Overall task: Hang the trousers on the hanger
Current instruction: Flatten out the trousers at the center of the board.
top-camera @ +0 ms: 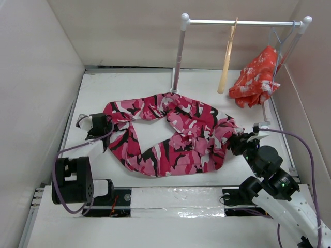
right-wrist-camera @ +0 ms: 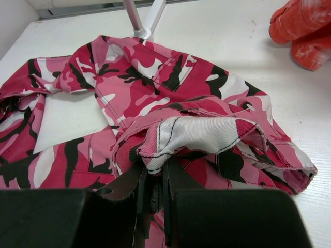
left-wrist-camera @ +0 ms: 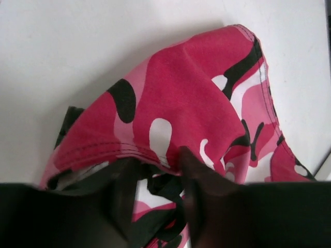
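Now, your right gripper [right-wrist-camera: 155,178] clamps the pink camouflage fabric trousers [top-camera: 170,139]; whether the left gripper [left-wrist-camera: 158,168] holds them is unclear, so lifting could drop that end.

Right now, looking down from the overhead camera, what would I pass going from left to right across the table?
Left hand → camouflage trousers → wooden hanger → orange-red floral cloth.
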### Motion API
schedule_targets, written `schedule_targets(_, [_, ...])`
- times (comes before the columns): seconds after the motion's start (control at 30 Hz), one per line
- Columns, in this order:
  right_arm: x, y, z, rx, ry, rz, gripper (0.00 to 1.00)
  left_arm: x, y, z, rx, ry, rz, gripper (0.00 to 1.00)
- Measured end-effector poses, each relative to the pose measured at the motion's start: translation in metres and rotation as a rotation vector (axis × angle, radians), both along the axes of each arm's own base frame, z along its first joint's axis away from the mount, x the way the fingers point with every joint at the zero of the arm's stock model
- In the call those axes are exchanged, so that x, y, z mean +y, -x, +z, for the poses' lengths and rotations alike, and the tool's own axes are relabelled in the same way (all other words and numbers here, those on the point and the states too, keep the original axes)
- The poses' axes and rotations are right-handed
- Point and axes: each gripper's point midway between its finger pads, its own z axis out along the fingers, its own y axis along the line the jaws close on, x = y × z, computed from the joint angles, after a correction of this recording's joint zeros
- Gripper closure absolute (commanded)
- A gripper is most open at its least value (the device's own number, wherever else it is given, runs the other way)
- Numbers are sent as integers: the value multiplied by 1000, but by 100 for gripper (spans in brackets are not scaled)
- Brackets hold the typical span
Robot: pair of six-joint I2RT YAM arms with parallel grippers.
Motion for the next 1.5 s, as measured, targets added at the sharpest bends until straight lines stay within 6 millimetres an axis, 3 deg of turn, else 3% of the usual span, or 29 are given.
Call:
schedule_targets(0.03, [0,0,0,-1,-1,-1,100,0,-2,-2,4,0,1,90])
schedule_targets(0.07, [-1,-1,0,0,1,-5,100,1,-4,-3,10,1,5,99])
schedule_targets(0.17, [-5,-3,3,2,8,-31,100,5,-24,11,14,-17,9,100])
schedule_targets(0.23, [-10,-4,8,0,12,-62,100,8,-48,36,-14,-32,1,100])
schedule_targets(0.3, [-18,-4,14,-8,12,-99,100,11,-77,82,-81,-65,-13,100])
schedule_targets(0.43, [-36,4,25,-49,-21,-166,100,17,-119,208,-306,-164,-45,100])
schedule_targets(0.53, [-49,12,32,-89,-63,-203,100,20,-118,279,-441,-250,-62,100])
schedule_targets(0.57, [-52,13,33,-96,-73,-213,100,21,-114,294,-474,-273,-67,100])
schedule_targets(0.63, [-54,14,34,-99,-83,-224,100,21,-106,311,-512,-308,-74,89])
schedule_targets(0.7, [-54,14,31,-88,-80,-229,100,23,-104,305,-522,-321,-80,86])
schedule_targets(0.73, [-54,13,30,-80,-76,-230,100,25,-105,294,-505,-318,-81,82])
schedule_targets(0.8, [-54,13,26,-66,-67,-231,100,36,-110,250,-421,-298,-73,74])
schedule_targets(0.83, [-53,13,25,-62,-65,-231,100,44,-112,222,-363,-275,-62,60])
schedule_targets(0.93, [-53,13,24,-57,-63,-231,100,67,-108,129,-145,-195,-25,43])
schedule_targets(1.0, [-53,13,24,-57,-63,-231,100,76,-96,84,-14,-156,-4,42])
schedule_targets(1.03, [-53,13,24,-57,-63,-231,100,78,-91,72,30,-143,0,42])
schedule_targets(1.13, [-54,12,23,-54,-64,-237,100,75,-83,70,52,-138,-6,44])
schedule_targets(1.3, [-58,9,21,-43,-57,-274,100,52,-67,112,-45,-178,-42,56])
schedule_targets(1.4, [-56,6,20,-33,-50,-275,100,13,-58,130,-101,-183,-136,75])
schedule_targets(1.43, [-54,5,18,-25,-43,-272,100,-5,-53,132,-105,-185,-182,93])
schedule_targets(1.5, [-52,3,16,-14,-34,-263,100,-39,-45,131,-98,-195,-280,100])
